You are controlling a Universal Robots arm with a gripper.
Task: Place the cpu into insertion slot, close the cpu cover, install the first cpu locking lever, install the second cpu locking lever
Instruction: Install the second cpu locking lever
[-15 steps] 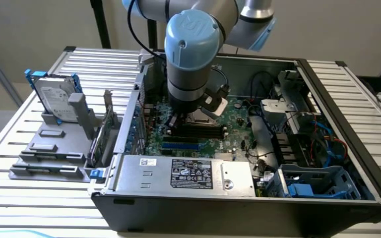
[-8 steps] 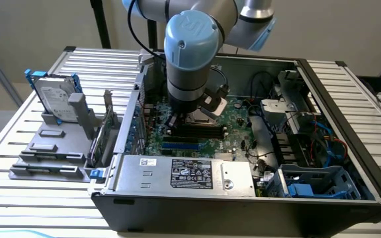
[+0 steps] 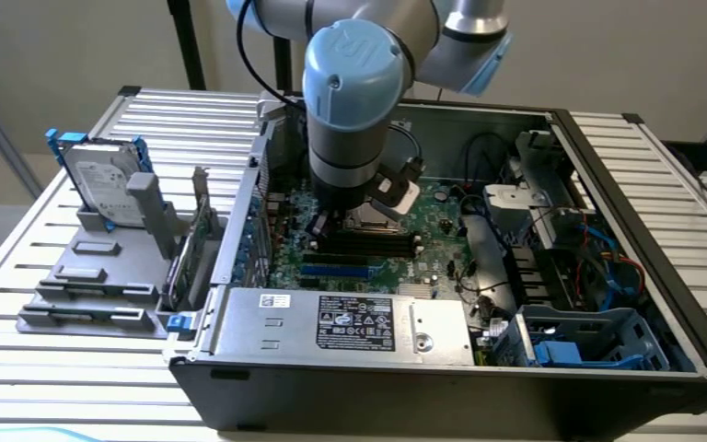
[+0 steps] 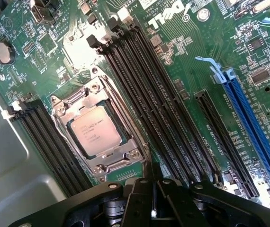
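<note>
Your gripper (image 4: 152,191) is closed, empty, just beside the cpu cover (image 4: 107,161), seemingly shut over the cpu (image 4: 94,131)

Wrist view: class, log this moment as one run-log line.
cpu: seated in insertion slot | cpu cover: closed | gripper: shut, empty, beside cover

Exterior view: set high and back, looking down into open computer case (image 3: 477,368) on slatted table (image 3: 34,368). Wrist view: close above green motherboard (image 4: 196,61), looking down past gripper (image 4: 153,189). Shared: board around cpu cover (image 4: 111,161).
</note>
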